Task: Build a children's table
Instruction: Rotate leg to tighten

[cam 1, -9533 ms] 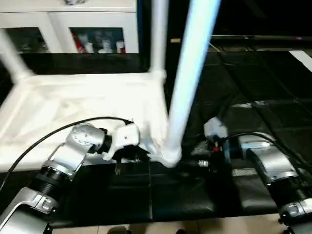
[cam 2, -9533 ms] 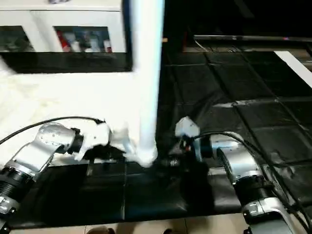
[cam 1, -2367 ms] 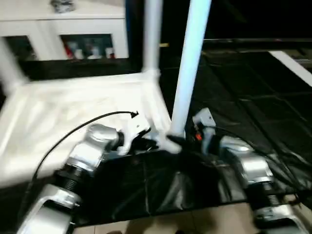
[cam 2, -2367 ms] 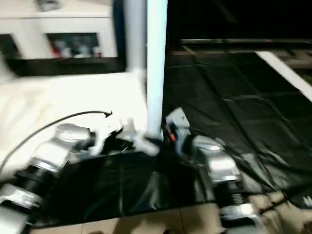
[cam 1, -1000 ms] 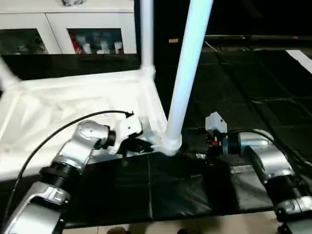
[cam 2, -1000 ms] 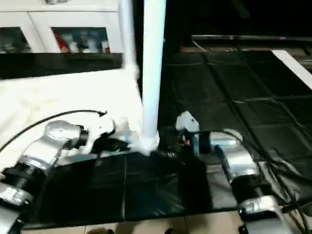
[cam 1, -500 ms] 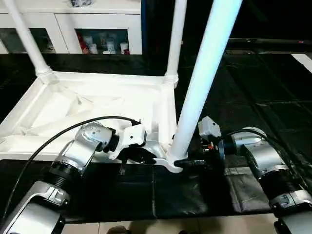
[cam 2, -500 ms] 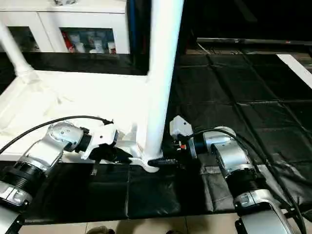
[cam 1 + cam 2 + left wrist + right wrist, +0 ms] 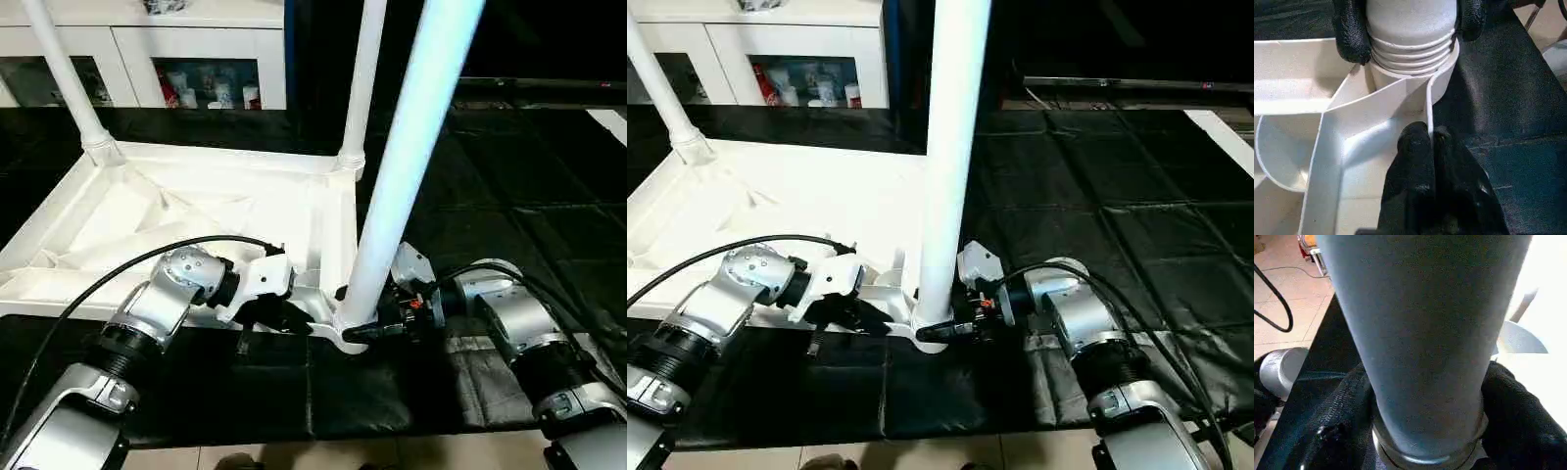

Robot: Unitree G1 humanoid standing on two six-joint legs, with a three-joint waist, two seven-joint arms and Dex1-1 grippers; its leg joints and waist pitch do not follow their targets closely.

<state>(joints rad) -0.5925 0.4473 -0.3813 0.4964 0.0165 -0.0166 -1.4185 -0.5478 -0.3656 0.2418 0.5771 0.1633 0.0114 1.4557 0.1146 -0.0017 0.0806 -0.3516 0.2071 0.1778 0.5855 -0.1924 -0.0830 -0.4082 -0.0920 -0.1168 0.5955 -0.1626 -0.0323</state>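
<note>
The children's table lies upside down on the mat, its ribbed white top (image 9: 196, 211) facing up. Two white legs stand in the far corner sockets, one on the left (image 9: 67, 73) and one on the right (image 9: 361, 78). A third leg (image 9: 411, 147) stands in the near right socket (image 9: 345, 335). My left gripper (image 9: 1427, 142) is shut on a thin rib (image 9: 1428, 107) of the top just beside that socket. My right gripper (image 9: 933, 328) clasps the threaded base (image 9: 1410, 29) of the near leg, one black finger (image 9: 1352, 34) pressed against each side.
A white glass-door cabinet (image 9: 206, 59) stands behind the table. The black mat (image 9: 509, 186) stretches off to the right, with tan floor (image 9: 392, 458) along its near edge. A black cable (image 9: 118, 269) arcs from my left wrist over the table top.
My right gripper has slid in toward the near leg and its fingers have closed around the base. The left gripper keeps its hold on the rib. The camera view has also shifted.
</note>
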